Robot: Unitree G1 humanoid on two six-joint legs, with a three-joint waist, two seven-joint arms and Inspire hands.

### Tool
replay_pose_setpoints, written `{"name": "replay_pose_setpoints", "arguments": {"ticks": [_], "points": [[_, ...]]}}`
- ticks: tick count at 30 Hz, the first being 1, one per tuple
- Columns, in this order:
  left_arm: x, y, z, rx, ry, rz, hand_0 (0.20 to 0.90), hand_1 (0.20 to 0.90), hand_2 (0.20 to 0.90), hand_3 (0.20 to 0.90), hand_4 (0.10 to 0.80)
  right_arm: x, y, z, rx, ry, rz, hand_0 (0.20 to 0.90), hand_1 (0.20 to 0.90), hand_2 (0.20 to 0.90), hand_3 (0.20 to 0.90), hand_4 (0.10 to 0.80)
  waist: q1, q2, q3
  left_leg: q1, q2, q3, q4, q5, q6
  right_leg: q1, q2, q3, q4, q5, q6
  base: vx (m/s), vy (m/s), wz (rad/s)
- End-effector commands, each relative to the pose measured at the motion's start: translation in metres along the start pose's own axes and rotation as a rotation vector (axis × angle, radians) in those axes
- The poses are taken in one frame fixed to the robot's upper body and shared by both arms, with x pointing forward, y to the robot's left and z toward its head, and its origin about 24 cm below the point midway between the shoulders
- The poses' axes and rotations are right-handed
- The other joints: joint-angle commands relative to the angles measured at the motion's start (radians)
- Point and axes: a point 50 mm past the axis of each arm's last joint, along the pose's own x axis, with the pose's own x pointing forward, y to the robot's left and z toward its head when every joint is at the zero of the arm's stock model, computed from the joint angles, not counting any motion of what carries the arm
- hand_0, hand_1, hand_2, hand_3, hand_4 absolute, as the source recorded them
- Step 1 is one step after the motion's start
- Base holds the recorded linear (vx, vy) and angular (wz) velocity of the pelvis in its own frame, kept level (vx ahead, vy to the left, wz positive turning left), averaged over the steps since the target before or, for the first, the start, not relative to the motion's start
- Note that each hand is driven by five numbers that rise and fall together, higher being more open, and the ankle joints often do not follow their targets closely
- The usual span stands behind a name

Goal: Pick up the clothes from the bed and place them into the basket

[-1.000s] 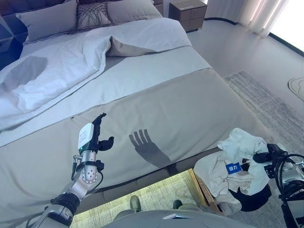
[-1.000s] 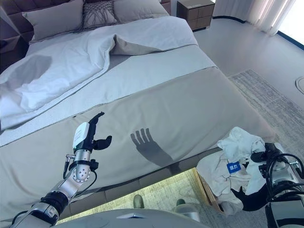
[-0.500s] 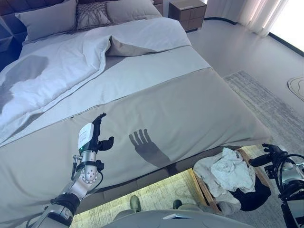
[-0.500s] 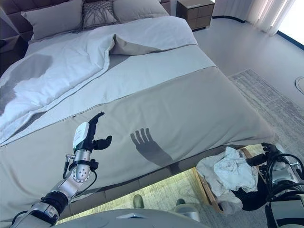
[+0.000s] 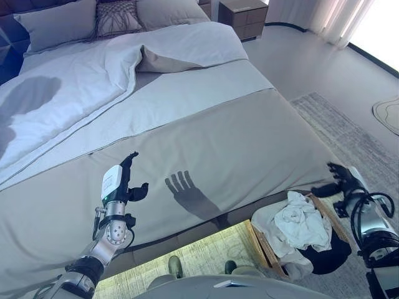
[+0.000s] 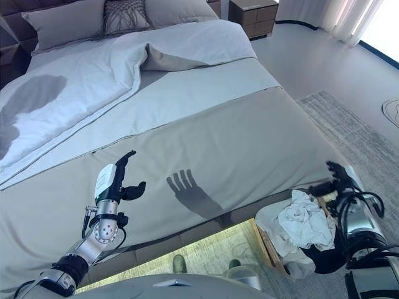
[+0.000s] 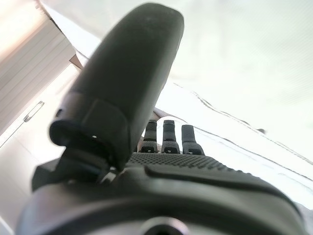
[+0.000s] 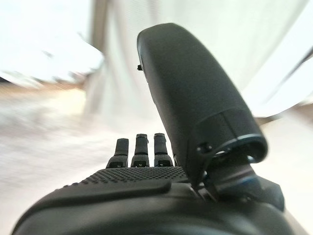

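Note:
Crumpled white clothes [image 5: 302,223] lie in the wooden-rimmed basket [image 5: 258,242] on the floor at the foot of the bed, with a dark garment [image 5: 328,260] beside them. My right hand [image 5: 338,179] hovers open just above and to the right of the basket, holding nothing; its straight fingers [image 8: 141,148] show in the right wrist view. Over the beige bed cover [image 5: 237,137], my left hand [image 5: 122,182] is raised and open, and its fingers [image 7: 166,138] are straight too. No loose clothes show on the bed.
A white duvet [image 5: 68,93] is folded back over the bed's far half, with pillows [image 5: 56,22] at the head. A nightstand [image 5: 242,15] stands beyond the bed. A grey rug [image 5: 349,134] lies on the floor to the right.
The white garment with a blue label has dropped from my right hand into the basket. The right hand has opened and risen; the left hand has stayed put.

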Motion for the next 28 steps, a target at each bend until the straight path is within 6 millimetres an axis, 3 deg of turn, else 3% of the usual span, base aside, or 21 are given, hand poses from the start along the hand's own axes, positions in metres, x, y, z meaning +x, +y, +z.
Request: {"name": "replay_pose_setpoints", "arguments": {"ticks": [1,10,19,28], "points": [[0.025,0.024,0.024,-0.064,-0.088,0.155,0.9,0.9,0.9,0.9,0.8,0.001,-0.02,0.048,-0.192,-0.274,-0.183,0.9,0.9,0.9,0.9,0.8,0.039,-0.013,-0.026,0.071,-0.005,0.009,0.001,-0.116,-0.012,-0.094,0.012,0.015,0.029,0.09,0.01,-0.011,0.017,0.1],[0.014,0.01,0.011,-0.067,-0.009,0.075,0.9,0.9,0.9,0.9,0.8,-0.015,0.014,0.072,-0.408,-0.46,-0.19,0.9,0.9,0.9,0.9,0.8,0.073,-0.009,-0.028,0.069,-0.019,-0.015,0.001,-0.115,-0.003,-0.071,-0.002,-0.027,0.023,0.077,0.011,0.013,0.007,0.11],[0.005,0.013,0.005,-0.077,-0.006,0.028,0.9,0.9,0.9,0.9,0.8,-0.035,0.052,0.054,-0.4,-0.46,-0.069,0.9,0.9,0.9,0.9,0.8,0.101,-0.014,-0.017,0.069,-0.026,-0.051,0.005,-0.109,0.007,-0.05,-0.005,-0.062,0.033,0.059,0.006,0.028,-0.007,0.11],[0.0,0.013,0.006,-0.091,-0.021,0.006,0.9,0.9,0.9,0.9,0.8,-0.045,0.07,0.046,-0.34,-0.427,-0.046,0.9,0.9,0.9,0.9,0.8,0.112,-0.015,0.0,0.069,-0.033,-0.079,0.005,-0.104,0.014,-0.039,-0.002,-0.078,0.045,0.049,0.003,0.031,-0.021,0.1]]}}
